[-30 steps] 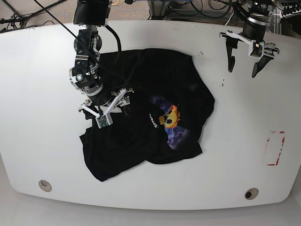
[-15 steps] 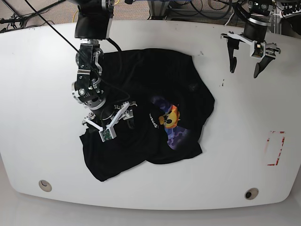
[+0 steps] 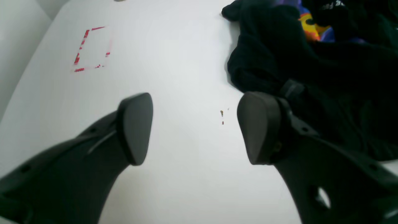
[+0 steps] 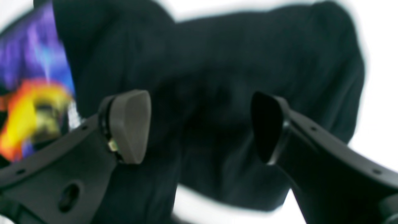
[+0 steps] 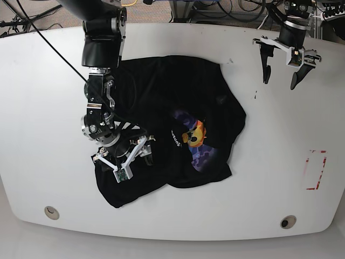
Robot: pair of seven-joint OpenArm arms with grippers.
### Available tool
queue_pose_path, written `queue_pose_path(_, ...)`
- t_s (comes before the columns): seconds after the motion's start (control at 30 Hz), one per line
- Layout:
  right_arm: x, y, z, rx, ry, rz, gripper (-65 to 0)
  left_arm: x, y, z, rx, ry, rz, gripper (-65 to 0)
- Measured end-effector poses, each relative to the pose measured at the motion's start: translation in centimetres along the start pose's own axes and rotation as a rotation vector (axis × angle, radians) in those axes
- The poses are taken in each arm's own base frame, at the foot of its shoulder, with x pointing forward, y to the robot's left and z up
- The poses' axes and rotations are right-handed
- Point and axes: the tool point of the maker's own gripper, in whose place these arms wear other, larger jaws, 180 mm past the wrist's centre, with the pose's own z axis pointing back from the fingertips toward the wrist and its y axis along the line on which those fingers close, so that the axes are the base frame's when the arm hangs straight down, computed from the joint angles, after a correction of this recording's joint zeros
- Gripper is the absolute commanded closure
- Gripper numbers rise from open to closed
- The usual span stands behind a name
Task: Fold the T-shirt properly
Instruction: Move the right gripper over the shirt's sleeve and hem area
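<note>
T-shirt (image 5: 172,129): black, rumpled mid-bench (image 5: 43,108), yellow-orange face print up | right gripper (image 5: 125,159): jaws spread over its lower-left cloth | left gripper (image 5: 282,67): jaws spread, over bare bench

Right arm (image 5: 101,81): black cylindrical housings, silver-grey joint ring, black cable along its length, white bracket plates carrying a small green circuit board. Left arm (image 5: 294,27): black with silver collar and white bracket plates. Fingers (image 3: 135,127): matte black, curved, rounded wedge-shaped pads; small round holes and screws along the shanks.
</note>
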Motion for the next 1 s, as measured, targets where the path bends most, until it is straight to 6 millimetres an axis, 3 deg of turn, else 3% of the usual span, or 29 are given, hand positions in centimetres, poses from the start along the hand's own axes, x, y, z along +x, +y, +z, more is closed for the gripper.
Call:
queue_pose_path(0.23, 0.8, 0.1, -1.6, 0.02, -0.031, -0.012, -43.2, -0.4, -0.2, 0.4, -0.005, 0.016, 0.003, -42.3)
queue_pose_path(0.47, 2.6, 0.2, -2.9, 0.04, -0.118, -0.051, -45.1, -0.4, -0.2, 0.5, -0.008, 0.012, 0.002, -42.2)
queue_pose_path(0.83, 2.5, -0.2, -4.4, 0.048, -0.077, -0.076, -45.4, -0.5, -0.2, 0.6, -0.007, 0.017, 0.003, -42.3)
queue_pose_path(1.0, 4.3, -0.3, -4.5, 0.061, -0.107, -0.067, -45.4, -0.6, -0.2, 0.7, -0.008, 0.02, 0.003, -42.2)
